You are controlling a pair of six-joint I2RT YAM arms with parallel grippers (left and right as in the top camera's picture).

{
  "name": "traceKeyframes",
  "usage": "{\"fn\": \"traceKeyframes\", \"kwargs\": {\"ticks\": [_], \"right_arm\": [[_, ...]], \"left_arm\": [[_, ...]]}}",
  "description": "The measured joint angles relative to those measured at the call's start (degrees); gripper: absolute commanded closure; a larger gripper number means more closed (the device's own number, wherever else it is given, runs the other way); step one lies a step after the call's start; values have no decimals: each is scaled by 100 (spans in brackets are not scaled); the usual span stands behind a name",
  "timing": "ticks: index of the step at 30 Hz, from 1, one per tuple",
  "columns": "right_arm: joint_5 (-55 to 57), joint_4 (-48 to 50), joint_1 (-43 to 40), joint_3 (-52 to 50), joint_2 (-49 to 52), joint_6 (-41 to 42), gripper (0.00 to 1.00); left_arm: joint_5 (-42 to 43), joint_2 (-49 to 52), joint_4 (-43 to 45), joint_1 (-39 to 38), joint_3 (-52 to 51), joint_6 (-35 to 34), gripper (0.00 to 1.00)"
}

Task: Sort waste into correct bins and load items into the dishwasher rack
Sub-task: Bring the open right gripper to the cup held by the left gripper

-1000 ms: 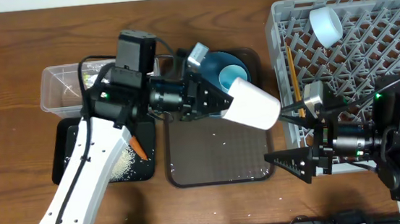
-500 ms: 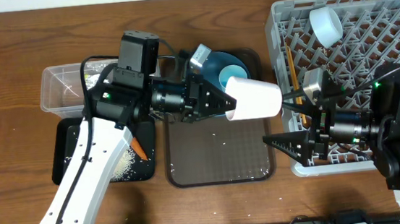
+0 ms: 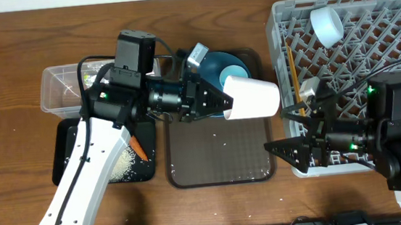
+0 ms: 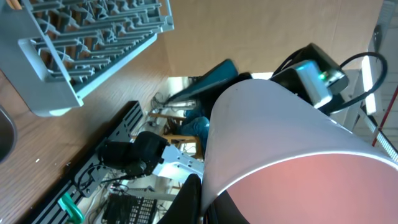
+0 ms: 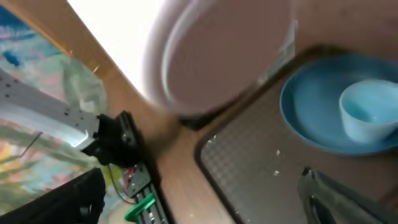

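Note:
My left gripper (image 3: 220, 103) is shut on the rim of the pale pink cup (image 3: 251, 97), which lies sideways in the air over the brown tray (image 3: 219, 158). The left wrist view shows one finger (image 4: 189, 199) outside the cup (image 4: 280, 143) wall and the other inside. My right gripper (image 3: 276, 133) stands open just right of the cup's base, touching nothing. Its wrist view shows the blurred cup (image 5: 217, 56) ahead. The blue plate (image 3: 211, 66) holds the light blue cup (image 3: 233, 72). The bowl (image 3: 326, 25) and chopsticks (image 3: 293, 75) sit in the grey rack (image 3: 395, 8).
A clear bin (image 3: 60, 92) stands at the left with a black bin (image 3: 70, 164) in front of it. The black bin holds rice (image 3: 121, 164) and a carrot (image 3: 139, 148). A few rice grains dot the brown tray. The rack's near corner (image 4: 81, 43) shows in the left wrist view.
The pink cup has turned level in the left gripper. The open right gripper has shifted down and closer to the cup's base.

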Motion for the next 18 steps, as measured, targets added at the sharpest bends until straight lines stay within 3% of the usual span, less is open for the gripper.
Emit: {"fn": "traceKeyframes", "kwargs": {"ticks": [8,18], "right_arm": [[-409,861,0,0,0,-48,1],[-741,868,0,0,0,-48,1]], "left_arm": [[4,0,-986,-4,0,592,94],[4,0,-1032,-44,0,901,94]]}}
